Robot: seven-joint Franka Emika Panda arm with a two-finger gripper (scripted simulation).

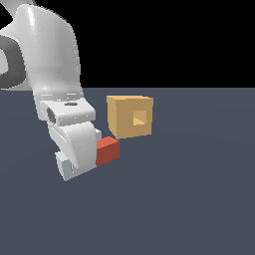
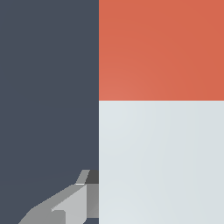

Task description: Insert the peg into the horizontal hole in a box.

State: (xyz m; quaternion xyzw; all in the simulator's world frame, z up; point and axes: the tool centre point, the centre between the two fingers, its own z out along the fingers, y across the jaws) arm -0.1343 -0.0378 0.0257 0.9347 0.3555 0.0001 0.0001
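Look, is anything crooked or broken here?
Nothing looks broken. The peg lies on the floor beside the box, with the gripper down over its middle. Its red end points past the box, not at the hole, so it isn't lined up yet.

Quick count of what's in the scene: one tan yellow-orange cube box [image 1: 129,117], with exactly one small square hole [image 1: 139,118] in the face toward the camera, lighter tan inside. One short square-section peg [image 1: 107,151], half red and half pale grey-white, so two colour sections on a single bar. One white robot arm [image 1: 47,64]. In the wrist view just one grey finger [image 2: 70,203] shows.
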